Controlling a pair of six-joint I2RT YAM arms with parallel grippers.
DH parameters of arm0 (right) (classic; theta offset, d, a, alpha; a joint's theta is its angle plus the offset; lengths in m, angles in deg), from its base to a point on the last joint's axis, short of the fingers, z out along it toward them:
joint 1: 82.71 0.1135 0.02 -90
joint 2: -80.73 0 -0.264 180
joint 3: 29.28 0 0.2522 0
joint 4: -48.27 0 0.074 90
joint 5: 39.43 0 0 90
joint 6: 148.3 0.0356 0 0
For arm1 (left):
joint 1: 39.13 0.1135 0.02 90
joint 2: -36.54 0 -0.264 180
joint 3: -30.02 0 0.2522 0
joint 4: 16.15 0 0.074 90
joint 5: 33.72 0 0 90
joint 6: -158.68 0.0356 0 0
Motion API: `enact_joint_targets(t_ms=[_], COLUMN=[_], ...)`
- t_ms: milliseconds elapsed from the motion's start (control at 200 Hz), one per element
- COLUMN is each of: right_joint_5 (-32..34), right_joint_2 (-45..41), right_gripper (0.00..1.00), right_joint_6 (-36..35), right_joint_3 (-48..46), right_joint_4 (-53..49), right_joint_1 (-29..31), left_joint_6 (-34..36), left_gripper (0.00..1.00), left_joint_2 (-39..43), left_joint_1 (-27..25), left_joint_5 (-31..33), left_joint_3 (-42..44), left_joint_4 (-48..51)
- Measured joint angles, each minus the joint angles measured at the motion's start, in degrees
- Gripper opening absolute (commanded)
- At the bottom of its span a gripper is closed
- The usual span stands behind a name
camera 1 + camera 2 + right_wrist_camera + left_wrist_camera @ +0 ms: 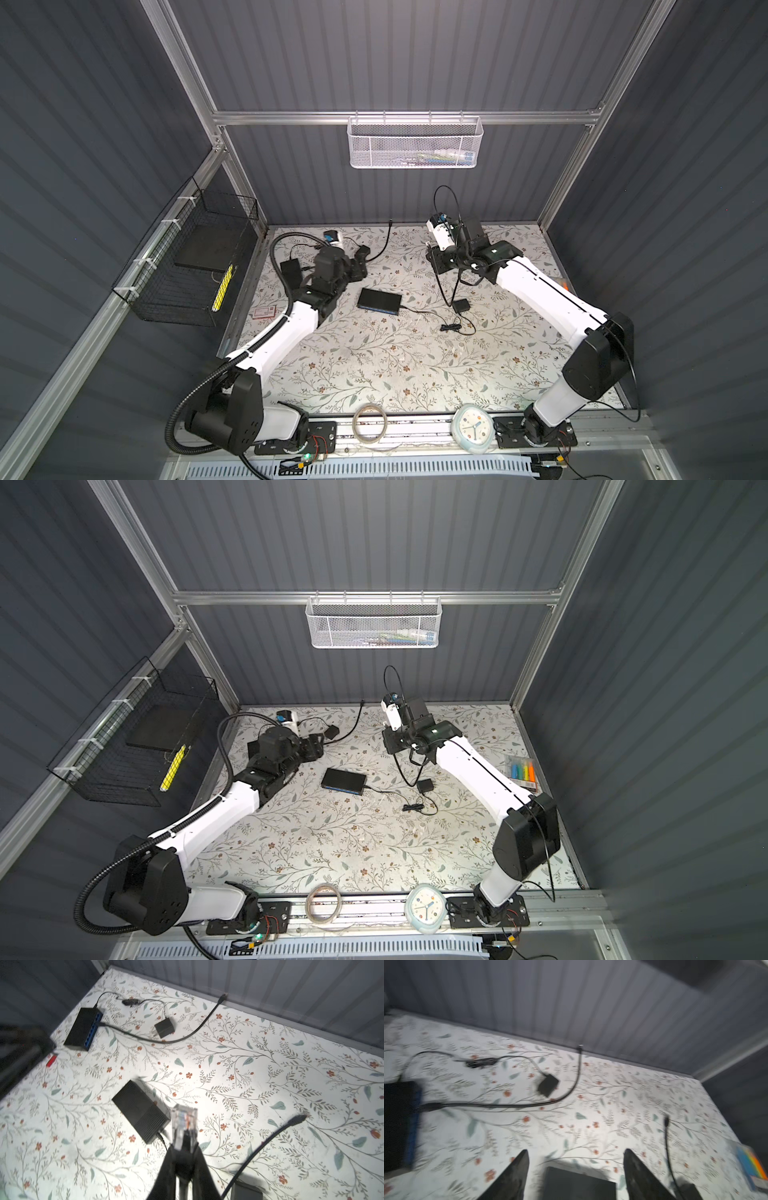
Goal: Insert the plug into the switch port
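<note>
The black switch (380,301) lies flat on the floral table (374,365), a thin cable (419,311) leaving its right end.

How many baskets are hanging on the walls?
2: a white basket on the back rail, and a black basket on the left wall. None seem hidden.

Table (280,1088) white with green leaves and orange-red flowers; switch (80,1028) black, its port face blue; plug (184,1122) clear, coloured wires inside; cable (166,1042) black; walls (374,54) grey, striped; basket (415,143) white mesh.
</note>
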Motion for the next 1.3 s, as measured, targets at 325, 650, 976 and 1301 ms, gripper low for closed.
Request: enact_joint_targets(t_ms=[325,650,976,1301], right_joint_5=[-9.2,-6.3,-1.2,-0.7], right_joint_2=[0.0,16.4,24.5,31.4], right_gripper=[0.00,0.00,0.00,0.00], right_joint_6=[-4.9,-3.0,-3.1,-3.5], right_joint_3=[-5.9,-5.8,1.2,8.0], right_joint_4=[-6.4,-3.1,-2.6,-2.4], right_joint_1=[1.6,6.7,6.7,5.8], left_joint_6=[3.8,3.3,2.4,0.6], left_gripper=[0.74,0.73,0.71,0.70], left_joint_2=[-13.8,-22.3,-25.6,-25.6], left_joint_1=[2.1,4.4,5.2,5.2], left_joint_5=[-5.8,-9.7,-12.6,-15.0], left_joint_3=[-2.6,-4.1,-7.6,-8.0], left_joint_4=[9.6,9.6,9.1,8.9])
